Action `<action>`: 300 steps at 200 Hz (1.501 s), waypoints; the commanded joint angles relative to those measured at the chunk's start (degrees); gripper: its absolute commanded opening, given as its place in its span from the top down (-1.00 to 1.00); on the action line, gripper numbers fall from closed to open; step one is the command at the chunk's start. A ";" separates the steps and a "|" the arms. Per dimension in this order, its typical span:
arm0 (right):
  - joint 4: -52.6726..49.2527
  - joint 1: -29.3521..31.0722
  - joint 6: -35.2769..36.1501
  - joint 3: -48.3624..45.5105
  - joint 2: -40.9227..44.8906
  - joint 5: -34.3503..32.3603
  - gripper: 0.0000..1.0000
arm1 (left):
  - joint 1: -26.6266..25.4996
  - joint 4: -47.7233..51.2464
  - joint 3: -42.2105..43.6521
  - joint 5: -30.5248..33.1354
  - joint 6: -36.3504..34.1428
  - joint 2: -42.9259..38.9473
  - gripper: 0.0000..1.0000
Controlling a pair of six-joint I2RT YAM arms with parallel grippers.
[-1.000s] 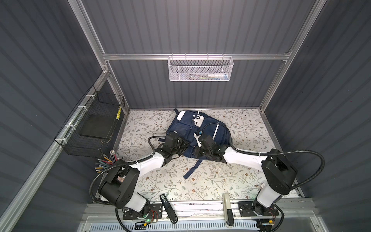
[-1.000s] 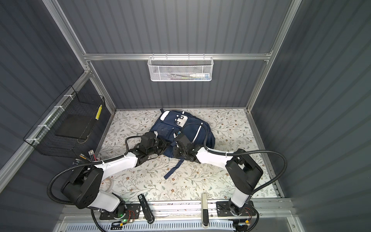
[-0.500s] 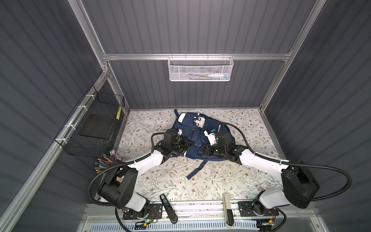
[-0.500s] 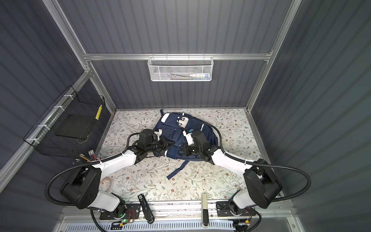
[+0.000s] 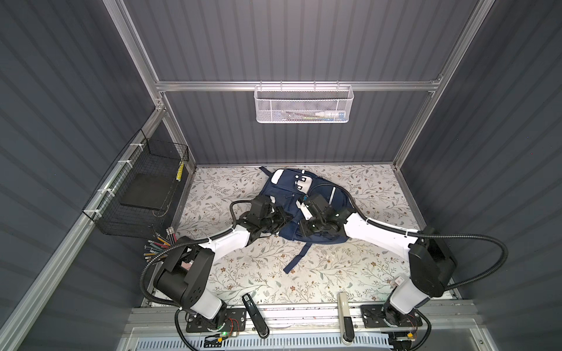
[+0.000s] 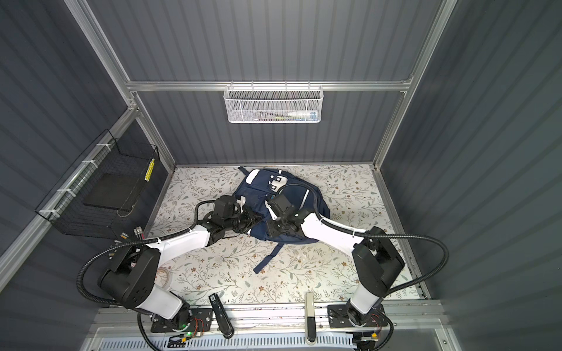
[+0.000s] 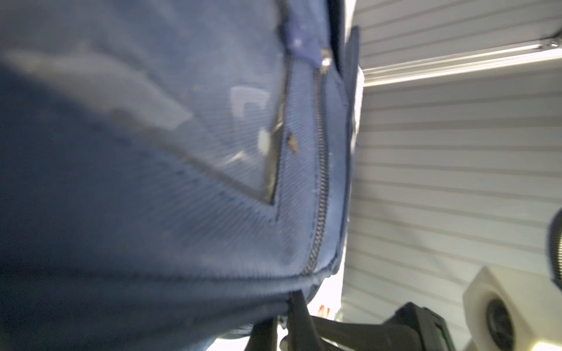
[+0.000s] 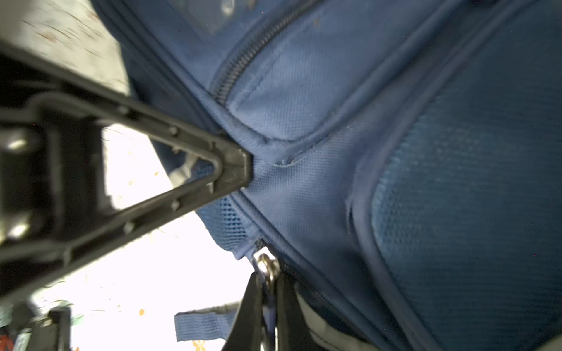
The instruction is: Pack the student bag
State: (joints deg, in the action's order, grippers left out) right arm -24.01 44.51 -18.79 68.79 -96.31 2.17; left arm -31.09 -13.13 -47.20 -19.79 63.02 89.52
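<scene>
Student bag (image 5: 285, 190) of woven navy fabric lies slumped. Left gripper (image 8: 236, 166) pinches its piped seam; right gripper (image 8: 269, 293) is clamped on a round metal zip ring (image 8: 267, 266).

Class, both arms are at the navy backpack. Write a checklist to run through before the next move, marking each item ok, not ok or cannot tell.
1. The left claw shut on the navy backpack's edge: ok.
2. The right claw shut on the zip puller ring: ok.
3. Backpack inside the floral mat's edges: ok.
4. The loose strap clear of both arms: ok.
5. The right arm's cable clear of the backpack: cannot tell; it arcs over it.
6. Zip open wide enough for packing: cannot tell.
</scene>
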 commanded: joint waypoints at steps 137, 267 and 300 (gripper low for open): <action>-3.88 -1.49 -6.74 -5.46 4.49 4.68 0.46 | -3.38 -6.45 -0.20 6.06 1.58 2.06 1.00; 4.64 -10.79 -2.75 -13.29 10.10 16.04 -0.18 | -5.30 -6.92 -0.05 5.86 -0.57 2.54 1.00; 7.91 -10.65 -3.49 -11.62 4.43 20.90 -0.23 | -5.30 -11.45 1.41 4.22 1.14 6.70 0.82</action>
State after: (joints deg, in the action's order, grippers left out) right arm -19.46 33.30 -23.09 56.71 -88.77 16.67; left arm -35.59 -19.88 -46.30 -13.15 64.88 92.64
